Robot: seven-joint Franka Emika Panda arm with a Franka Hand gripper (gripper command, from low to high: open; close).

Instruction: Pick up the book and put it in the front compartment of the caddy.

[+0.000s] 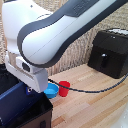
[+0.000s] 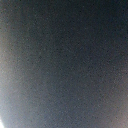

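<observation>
The dark navy book (image 1: 14,102) stands upright at the exterior view's lower left, its top edge right under my gripper (image 1: 29,88). The gripper is shut on it, though the fingers are mostly hidden by the white hand and the book. The book's lower part reaches down into the black fabric caddy (image 1: 39,118) at the bottom left corner. I cannot tell which compartment it is over, and no divider shows. A flat dark blue-grey surface, apparently the book (image 2: 64,60), fills the wrist view from very close.
A blue bowl (image 1: 51,90) and a red cup (image 1: 64,88) stand on the wooden table (image 1: 95,102) just beside the caddy. A black box-like appliance (image 1: 111,52) sits at the back on the exterior view's right. A black cable (image 1: 95,90) hangs in the air above the table.
</observation>
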